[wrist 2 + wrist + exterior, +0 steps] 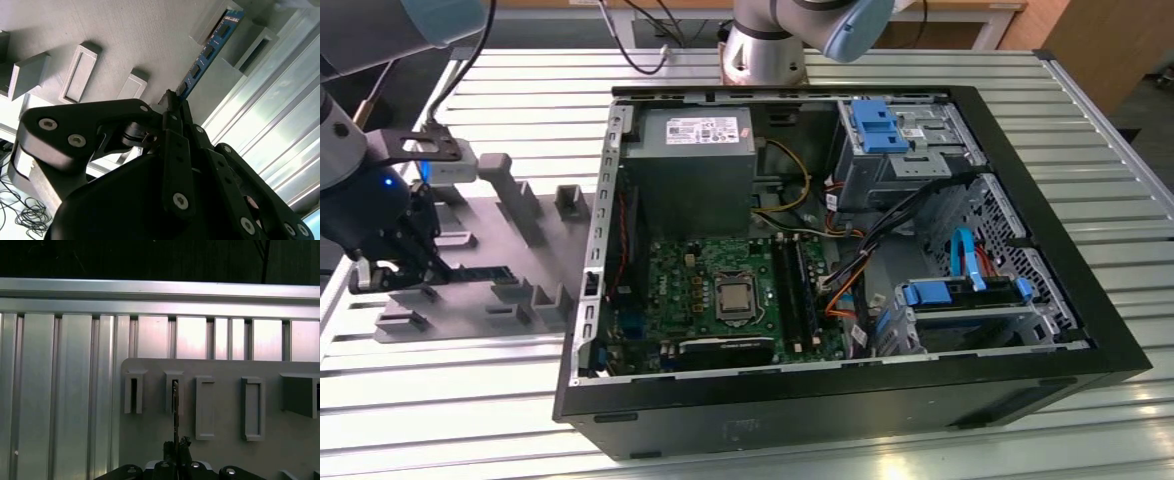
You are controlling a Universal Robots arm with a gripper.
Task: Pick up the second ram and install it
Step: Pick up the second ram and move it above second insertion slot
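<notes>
The second ram [207, 55] is a thin blue board stick. Its far end sits in a slot block of the grey fixture plate [125, 35]. My gripper [172, 100] is shut on the stick's near end, black fingers pinching it from both sides. In the first wrist view the second ram [175, 412] shows edge-on, running from a fixture slot down to my gripper [176, 447]. In the exterior view my gripper [411, 268] is low over the fixture plate [494, 225] at the exterior view's left, with the second ram [470, 272] beside it. The motherboard's black memory slots [790, 285] lie inside the open computer case [1067, 330].
The case stands at the middle of a ribbed metal table [454, 410], with a power supply [687, 165], drive cages [894, 135] and loose cables inside. Upright grey fixture blocks [520, 205] stand on the plate beside my gripper. The arm's base [767, 45] rises behind the case.
</notes>
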